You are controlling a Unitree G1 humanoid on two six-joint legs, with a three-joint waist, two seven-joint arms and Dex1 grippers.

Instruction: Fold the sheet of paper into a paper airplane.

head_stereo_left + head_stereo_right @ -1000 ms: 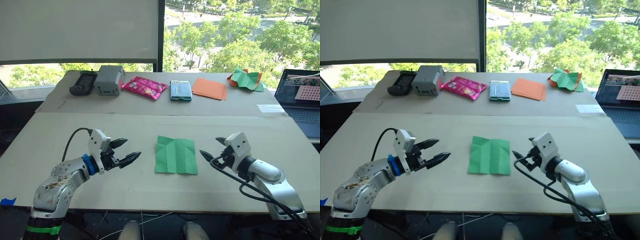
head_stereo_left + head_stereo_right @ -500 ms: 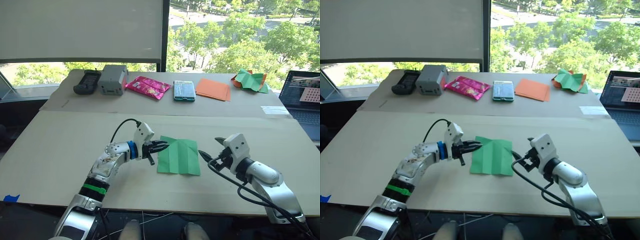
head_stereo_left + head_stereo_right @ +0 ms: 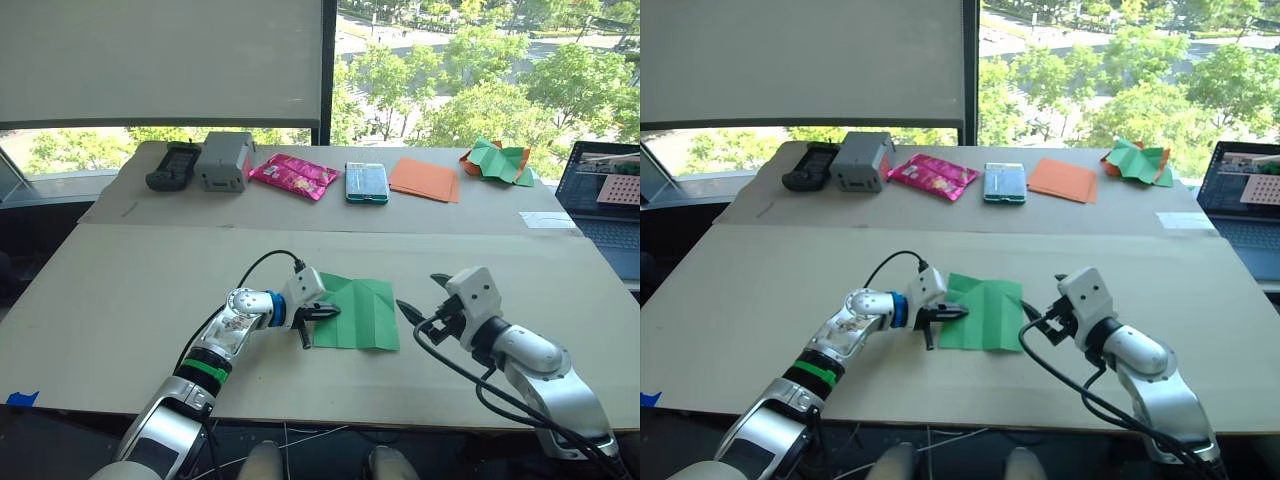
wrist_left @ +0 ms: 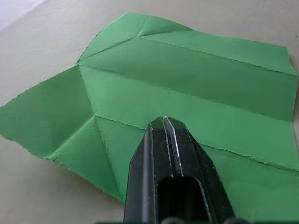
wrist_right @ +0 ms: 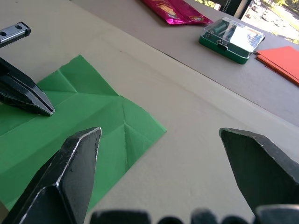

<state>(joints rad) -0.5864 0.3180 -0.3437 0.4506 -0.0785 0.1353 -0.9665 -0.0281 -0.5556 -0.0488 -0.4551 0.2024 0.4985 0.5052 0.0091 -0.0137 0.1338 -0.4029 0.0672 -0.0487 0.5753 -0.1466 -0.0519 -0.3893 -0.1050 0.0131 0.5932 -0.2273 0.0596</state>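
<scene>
Item: sheet of paper (image 3: 361,312), bright green, thin, w/ crease lines. Lies flat, mid tabletop (image 3: 120,290), between the two hands.

L hand (image 3: 320,314): fingers pressed together, tip over the sheet's left edge. L wrist view shows the closed black fingers (image 4: 173,172) above the green surface; cannot tell if any paper is pinched or merely touched.

R hand (image 3: 420,296): wide open, empty, just beside the sheet's right edge, not touching. R wrist view: both fingers (image 5: 60,177) spread, a corner of the sheet between them and the L hand's tip beyond.

Far side of tabletop, robot's left to right:
- black device (image 3: 171,165)
- grey box (image 3: 224,160), touching the black device
- pink wrapper (image 3: 293,175)
- clear-lidded green case (image 3: 366,182)
- flat orange sheets (image 3: 424,178)
- crumpled green-and-orange paper heap (image 3: 494,160)

Far right: open laptop (image 3: 604,195), near edge of tabletop, screen lit.
</scene>
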